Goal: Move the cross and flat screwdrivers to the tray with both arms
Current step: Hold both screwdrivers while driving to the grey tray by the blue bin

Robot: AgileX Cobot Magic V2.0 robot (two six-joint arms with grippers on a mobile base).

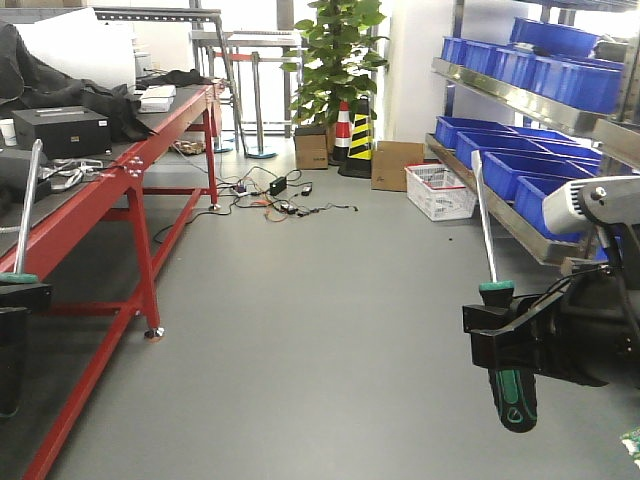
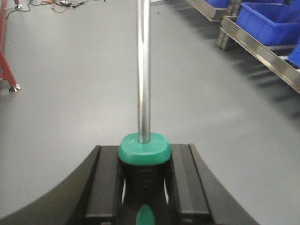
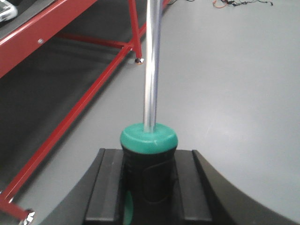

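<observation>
the left screwdriver (image 2: 144, 70) stands shaft-up, its green-and-black handle pinched just under the green collar by the left gripper (image 2: 144, 176). the right screwdriver (image 3: 152, 65) sits the same way, clamped in the right gripper (image 3: 149, 176). which is cross or flat, i cannot tell. grey floor (image 1: 330, 300) lies below, with the red worktop (image 1: 150, 138) left and blue bins (image 1: 540, 165) right.

Two screwdrivers (image 1: 513, 395) (image 1: 28, 205), two cones (image 1: 342, 125) (image 1: 361, 130), two cardboard boxes (image 1: 311, 148) (image 1: 395, 165), one plant (image 1: 335, 50), one white basket (image 1: 440, 190).
</observation>
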